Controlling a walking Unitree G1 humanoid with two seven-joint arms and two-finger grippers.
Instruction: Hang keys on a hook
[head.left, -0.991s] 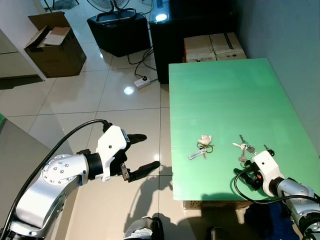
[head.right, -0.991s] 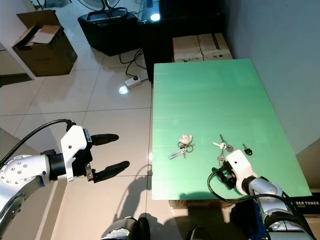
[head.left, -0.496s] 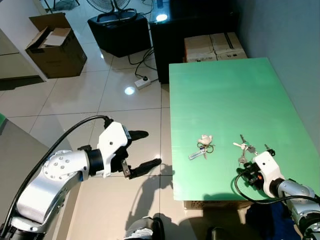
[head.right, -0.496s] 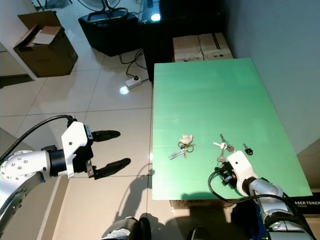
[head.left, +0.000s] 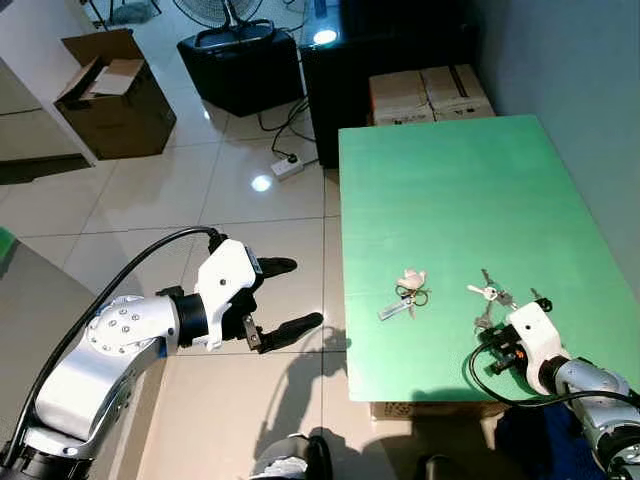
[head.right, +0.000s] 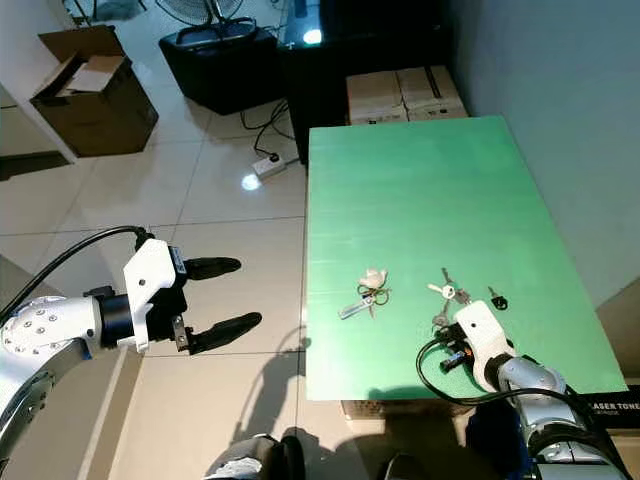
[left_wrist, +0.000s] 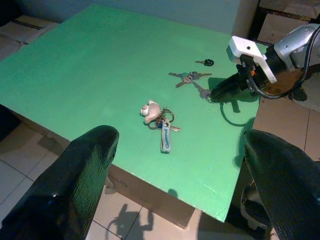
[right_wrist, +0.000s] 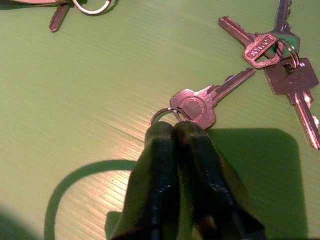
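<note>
We see a green rectangular table (head.left: 450, 200) filling the right half of the head views, with pale tiled floor (head.left: 150, 200) to its left.

1. Key sets. Near the lower edge of the table lie three items: a bunch of keys with a small white figurine fob (head.left: 405, 293) at lower centre of the head view, a loose cluster of silver keys on a ring (head.left: 488, 293) to the right of it, and a single small black-headed key (head.right: 494, 299) further right. In the wrist picture a single brass-coloured key on a thin wire ring (right_wrist: 200, 102) lies flat on the table, just beside the silver cluster.

2. Right gripper (right_wrist: 174, 131). Its two black fingers are pressed together, tips at the thin wire ring. We judge that they pinch the ring rather than the blade because the ring stands slightly proud of the flat surface and gives an edge to grip. Whether the ring is truly clamped or merely touched, we cannot tell. The key is not yet lifted.

3. Left gripper (head.left: 285, 295). It hangs over the floor at lower left of the head view, well apart from the table, fingers spread wide with nothing between them. We judge that it is held aside to keep the working area clear.

4. We judge the task to be at the pick-up step.
</note>
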